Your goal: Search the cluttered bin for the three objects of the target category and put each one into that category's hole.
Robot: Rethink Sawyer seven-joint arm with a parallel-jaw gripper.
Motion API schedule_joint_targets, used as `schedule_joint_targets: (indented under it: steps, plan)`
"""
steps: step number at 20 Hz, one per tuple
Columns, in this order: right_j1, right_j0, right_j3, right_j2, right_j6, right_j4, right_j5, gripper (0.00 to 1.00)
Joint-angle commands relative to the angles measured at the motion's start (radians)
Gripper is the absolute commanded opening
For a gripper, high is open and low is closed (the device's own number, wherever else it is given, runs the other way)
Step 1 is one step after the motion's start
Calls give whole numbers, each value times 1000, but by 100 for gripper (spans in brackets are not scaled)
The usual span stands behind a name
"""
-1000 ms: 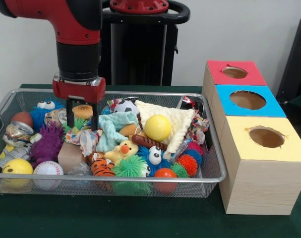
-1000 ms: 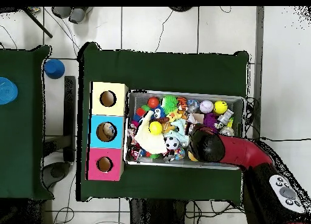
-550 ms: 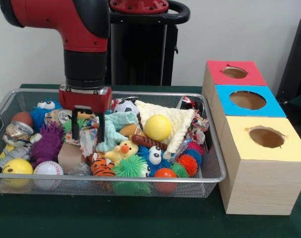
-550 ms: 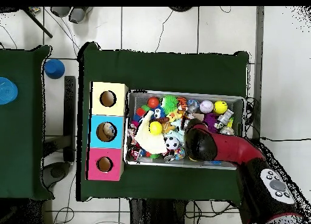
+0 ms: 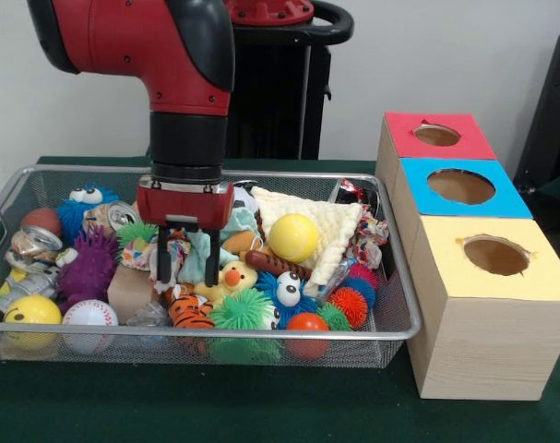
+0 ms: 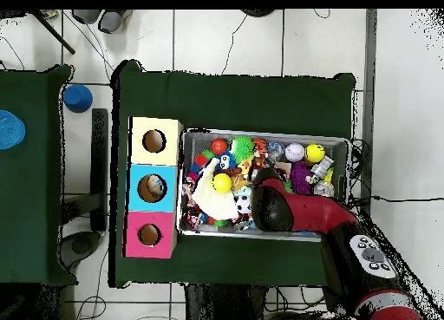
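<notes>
Red-and-black arm's gripper (image 5: 187,263) is down in the silver wire-mesh bin (image 5: 390,334), fingers spread fairly wide w/ nothing clearly held, straddling a crumpled patterned cloth scrap (image 5: 174,251) just left of the yellow rubber duck (image 5: 230,278) and above the orange tiger-striped toy (image 5: 189,310). Clutter incl. a yellow foam ball (image 5: 293,237) on a cream waffle cloth (image 5: 330,224), purple spiky ball (image 5: 88,266), white baseball (image 5: 89,314). Beside the bin, touching end to end: wooden boxes w/ round holes, tops red (image 5: 435,135), blue (image 5: 460,186), yellow (image 5: 496,257); overhead shows the arm (image 6: 299,214) covering the bin's mid part.
</notes>
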Motion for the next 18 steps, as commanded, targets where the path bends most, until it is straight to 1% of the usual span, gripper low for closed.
schedule_joint_targets:
  steps: [1, 5, 12, 14, 18]
  plan:
    - [53, -9, -52, -40, 134, 6, -56, 100]
    - [55, -46, -63, -10, 118, 8, -32, 100]
    - [74, -139, -96, 78, 65, -11, 29, 100]
    - [76, -149, -98, 88, 61, -10, 37, 100]
    - [73, -139, -99, 77, 77, 6, 38, 100]
